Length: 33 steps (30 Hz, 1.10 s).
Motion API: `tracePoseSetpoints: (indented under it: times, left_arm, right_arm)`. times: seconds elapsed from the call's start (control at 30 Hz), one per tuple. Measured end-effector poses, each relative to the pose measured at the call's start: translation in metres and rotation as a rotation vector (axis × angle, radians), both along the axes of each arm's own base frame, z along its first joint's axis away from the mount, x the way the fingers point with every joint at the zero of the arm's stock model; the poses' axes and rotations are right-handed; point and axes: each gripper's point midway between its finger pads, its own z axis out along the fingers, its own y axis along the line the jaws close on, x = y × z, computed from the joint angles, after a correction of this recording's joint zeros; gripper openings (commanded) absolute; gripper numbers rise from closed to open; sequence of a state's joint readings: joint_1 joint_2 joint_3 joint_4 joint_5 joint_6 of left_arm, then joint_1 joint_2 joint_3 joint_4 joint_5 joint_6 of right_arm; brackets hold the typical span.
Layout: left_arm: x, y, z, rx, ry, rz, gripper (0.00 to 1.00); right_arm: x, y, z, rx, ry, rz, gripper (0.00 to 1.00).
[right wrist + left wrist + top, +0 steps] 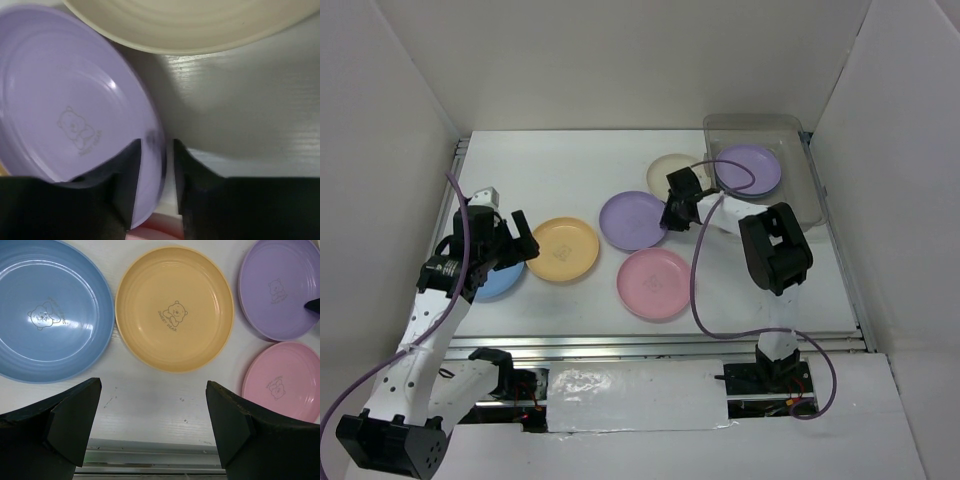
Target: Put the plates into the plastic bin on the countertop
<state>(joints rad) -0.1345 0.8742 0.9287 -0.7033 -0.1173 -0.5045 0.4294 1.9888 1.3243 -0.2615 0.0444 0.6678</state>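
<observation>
My right gripper (677, 212) is closed to a narrow gap on the right rim of a lilac plate (632, 220); in the right wrist view its jaws (156, 150) straddle that rim (65, 100). A second lilac plate (750, 170) lies in the translucent grey bin (812, 195) at the back right. The cream plate (668, 170) lies just left of the bin. The pink plate (655, 283), yellow-orange plate (563, 249) and blue plate (498, 283) lie on the white countertop (570, 170). My left gripper (515, 240) is open and empty above the blue and yellow-orange plates.
The left wrist view shows the blue plate (45, 315), yellow-orange plate (174, 310), lilac plate (280, 290) and pink plate (285, 382), with the metal rail (150, 452) at the near edge. White walls close in on three sides. A purple cable loops over the right arm (775, 250).
</observation>
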Motion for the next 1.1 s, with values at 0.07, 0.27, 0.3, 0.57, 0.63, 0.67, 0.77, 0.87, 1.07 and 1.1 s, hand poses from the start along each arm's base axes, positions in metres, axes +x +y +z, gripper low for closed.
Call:
tracePoseSetpoints:
  times: [0.07,0.27,0.3,0.57,0.63,0.67,0.77,0.87,1.07,1.1]
  left_arm:
    - [0.0,0.0,0.0,-0.002,0.0,-0.002,0.99]
    - [-0.001,-0.001,0.002,-0.003,-0.006,-0.003,0.99]
    - [-0.001,-0.001,0.002,-0.003,-0.008,-0.003,0.99]
    - [-0.002,-0.003,0.004,-0.013,-0.015,-0.013,0.99]
    - [-0.002,-0.003,0.005,-0.014,-0.021,-0.014,0.99]
    - [-0.003,-0.003,0.006,-0.014,-0.024,-0.014,0.99]
    - [-0.003,-0.003,0.007,-0.014,-0.027,-0.014,0.99]
    - [-0.003,-0.003,0.007,-0.014,-0.028,-0.014,0.99]
    - [-0.003,-0.004,0.008,-0.018,-0.033,-0.019,0.99]
    - [-0.003,-0.004,0.008,-0.019,-0.034,-0.021,0.99]
  right_arm:
    - [-0.001,0.002,-0.01,0.01,0.028,-0.01,0.1]
    - [0.014,0.02,0.008,0.1,0.007,-0.051,0.0]
    - [0.015,0.021,0.009,0.107,0.009,-0.059,0.0]
    - [0.064,0.054,0.082,0.243,-0.087,-0.096,0.0]
    - [0.08,0.062,0.121,0.302,-0.153,-0.087,0.0]
    - [0.087,0.063,0.14,0.33,-0.184,-0.08,0.0]
    - [0.101,0.039,0.177,0.365,-0.232,-0.107,0.0]
    - [0.115,-0.025,0.188,0.337,-0.241,-0.204,0.0]
    - [0.12,-0.207,0.157,0.222,-0.214,-0.485,0.0]
    - [0.115,-0.234,0.147,0.206,-0.193,-0.531,0.0]
